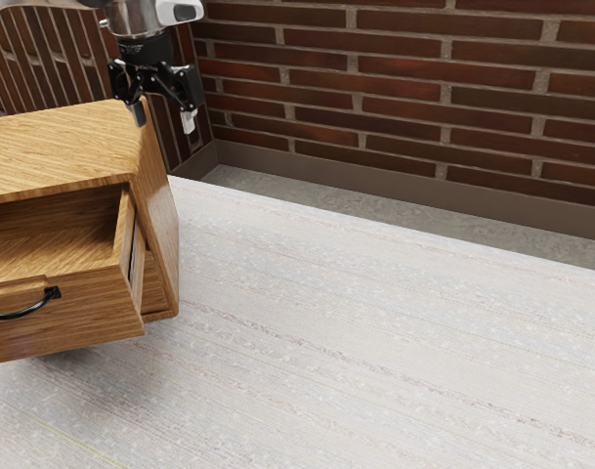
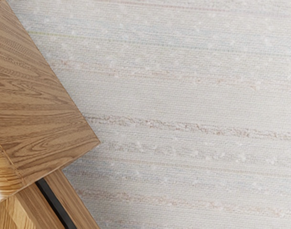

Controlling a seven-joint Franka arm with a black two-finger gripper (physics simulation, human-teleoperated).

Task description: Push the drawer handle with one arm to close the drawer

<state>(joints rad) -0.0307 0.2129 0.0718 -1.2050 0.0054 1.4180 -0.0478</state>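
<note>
My gripper (image 1: 164,118) is in the exterior view's upper left, its two fingers apart with nothing between them. It hangs by the far corner of the wooden cabinet (image 1: 63,149), near top height, away from the handle. The drawer (image 1: 67,313) stands well out of the cabinet, its inside visible. A black curved handle (image 1: 23,312) is on its front, at the exterior view's left edge. In the wrist view the cabinet (image 2: 37,105) shows its top and a corner, with part of the pulled-out drawer (image 2: 71,198) and its black rail beyond the top's edge.
A pale striped surface (image 1: 375,342) extends from the cabinet toward the exterior view's right. Behind it stands a brick wall (image 1: 404,98) with a brown baseboard (image 1: 375,182). More brick wall rises behind the cabinet.
</note>
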